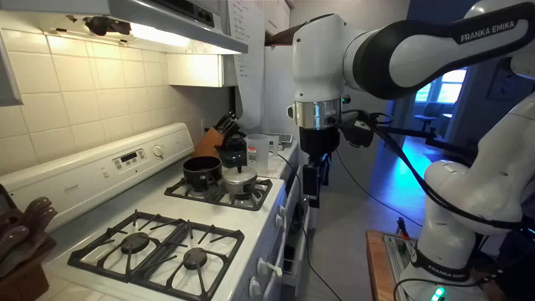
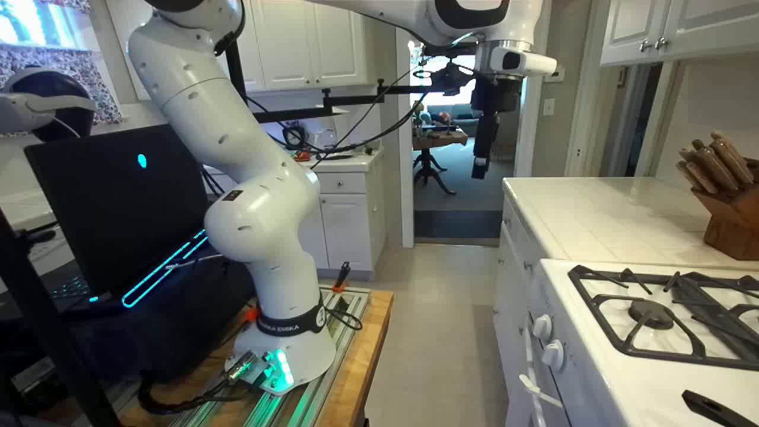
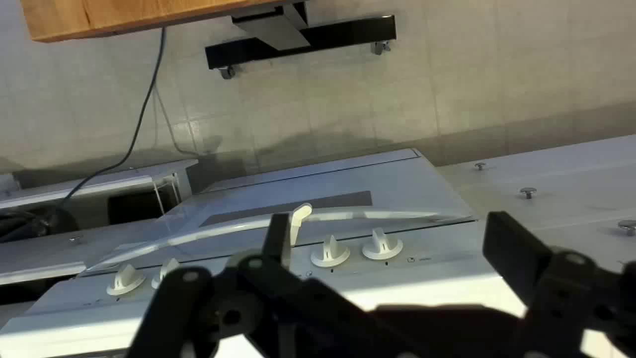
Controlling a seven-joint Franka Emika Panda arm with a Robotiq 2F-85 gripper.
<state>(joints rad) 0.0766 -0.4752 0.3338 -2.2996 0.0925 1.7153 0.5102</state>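
1. Beside the front of the white stove (image 1: 209,214), the gripper (image 3: 390,236) hangs point-down, its jaws spread wide; they grasp nothing, and the fingers (image 3: 514,258) appear clear of every surface around them.
2. In the wrist view, two white knobs (image 3: 381,246) show between the spread fingers, on the stove's front; the curved oven handle (image 3: 382,214) bows across just past them, and a pale stub (image 3: 299,219) projects from it beside the finger on the left.
3. On the stove's near half, in an exterior view, are round burners (image 1: 195,258); on the far half a black saucepan (image 1: 202,175) sits left and a lidded pot (image 1: 239,184) right.
4. Farther off, on the counter (image 1: 273,170) beyond the stove, stands a translucent jug (image 1: 258,156), with a dark kettle (image 1: 233,159) and a wooden knife block (image 1: 209,143) to its left.
5. Along the left, a tiled wall (image 1: 75,75) rises behind the stove under a lit range hood (image 1: 167,19).
6. To the right, across the pale floor (image 2: 439,308), the arm (image 2: 267,201) is mounted on a wood-topped cart (image 2: 367,335); in an exterior view a dark laptop (image 2: 118,207) sits left of its base.
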